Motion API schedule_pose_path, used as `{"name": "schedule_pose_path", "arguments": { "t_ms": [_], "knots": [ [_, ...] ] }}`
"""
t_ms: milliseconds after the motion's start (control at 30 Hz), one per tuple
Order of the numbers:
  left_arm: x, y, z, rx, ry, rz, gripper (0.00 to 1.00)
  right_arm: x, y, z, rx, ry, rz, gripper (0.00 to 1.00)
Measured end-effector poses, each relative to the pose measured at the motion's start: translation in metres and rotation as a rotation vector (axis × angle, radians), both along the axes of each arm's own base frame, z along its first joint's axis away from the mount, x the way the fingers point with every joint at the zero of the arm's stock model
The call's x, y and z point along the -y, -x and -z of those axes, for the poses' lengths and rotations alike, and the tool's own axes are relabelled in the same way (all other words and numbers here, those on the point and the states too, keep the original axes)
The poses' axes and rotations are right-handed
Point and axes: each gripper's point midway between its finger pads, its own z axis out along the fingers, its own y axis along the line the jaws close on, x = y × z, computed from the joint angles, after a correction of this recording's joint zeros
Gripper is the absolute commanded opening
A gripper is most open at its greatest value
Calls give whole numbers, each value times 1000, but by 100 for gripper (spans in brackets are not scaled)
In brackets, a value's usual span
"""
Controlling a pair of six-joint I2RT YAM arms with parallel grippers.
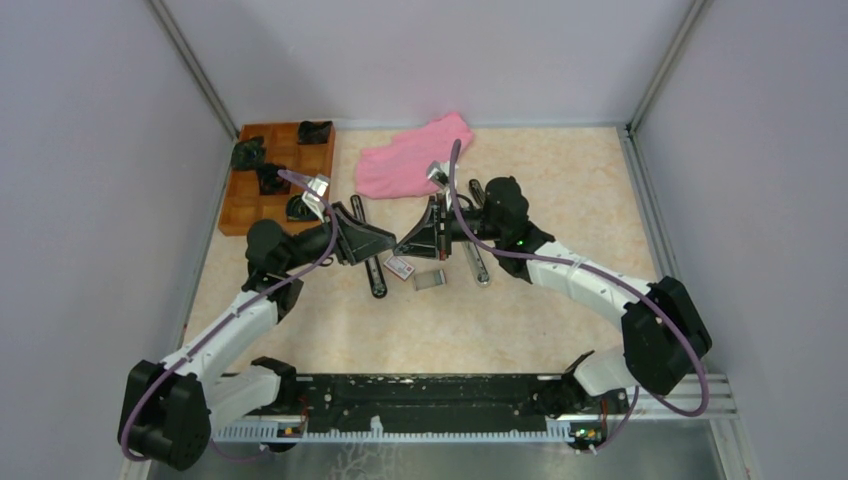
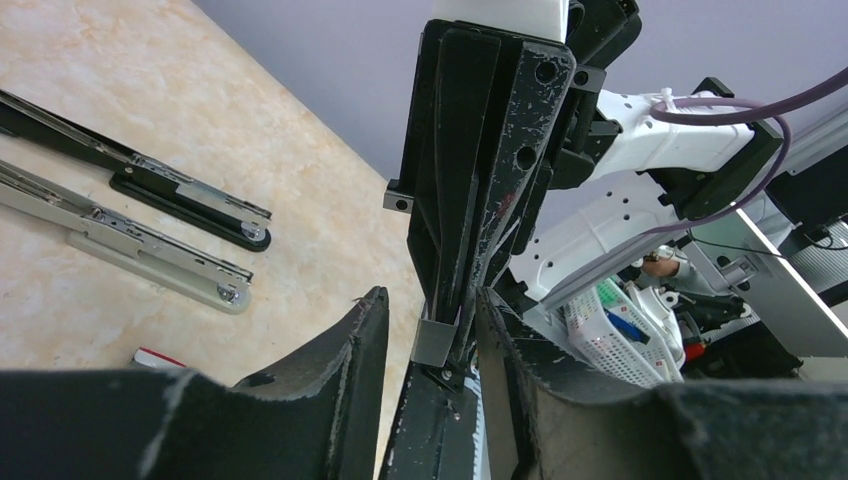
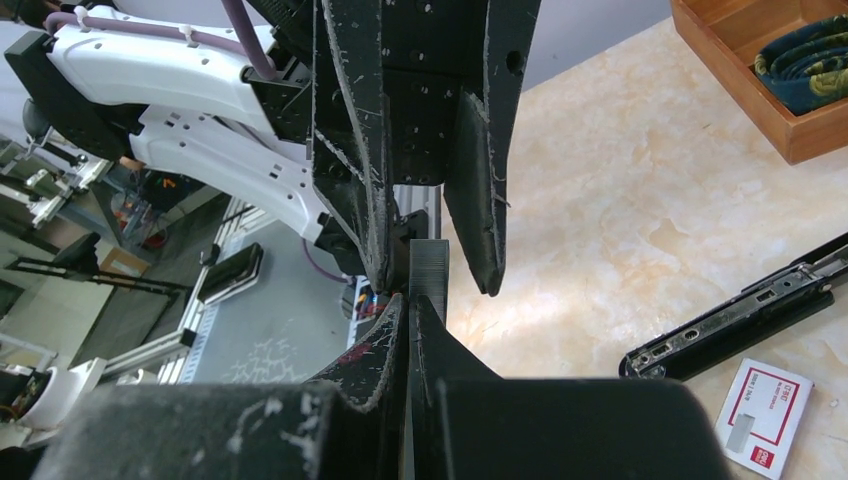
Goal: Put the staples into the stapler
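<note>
Over beige tabletop [image 1: 580, 190], staples [image 3: 430, 272] pinched in right gripper [image 3: 410, 315], straddled by gaping left gripper [image 2: 431, 305]; apparent handover step, square closure due next.

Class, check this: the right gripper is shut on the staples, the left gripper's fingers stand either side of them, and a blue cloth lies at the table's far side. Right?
One thing is wrong: the cloth is pink, not blue, as the top external view shows. The right gripper is indeed shut on the staples, with the left gripper open around them.
</note>
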Motion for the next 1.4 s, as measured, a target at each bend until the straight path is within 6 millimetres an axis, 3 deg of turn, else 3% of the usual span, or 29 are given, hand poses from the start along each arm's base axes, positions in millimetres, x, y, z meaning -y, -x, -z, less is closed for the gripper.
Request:
{"name": "schedule_pose_path", "arguments": {
  "t_ms": [267, 400, 633, 700, 900, 1167, 1400],
  "knots": [
    [1, 1, 0, -2, 0, 2, 24, 0, 0, 1, -6, 1, 0, 0],
    [0, -1, 2, -12, -3, -5, 22, -1, -1, 3, -14, 6, 0, 0],
    [-2, -7, 9, -70, -16, -62, 21, -1, -2, 4, -10, 8, 3, 40],
    [-3, -12, 14, -103, -28, -97, 21, -1, -3, 5, 1, 9, 6, 47],
    [-9, -29, 29, -227, -82, -238, 22, 5, -12, 9, 81, 44, 79, 56],
    [-20, -50, 44, -368, -135, -407, 19, 9, -23, 14, 339, 143, 232, 61],
    [-28, -64, 72, -546, -157, -511, 17, 2, -31, 37, 605, 267, 327, 65]
  ]
}}
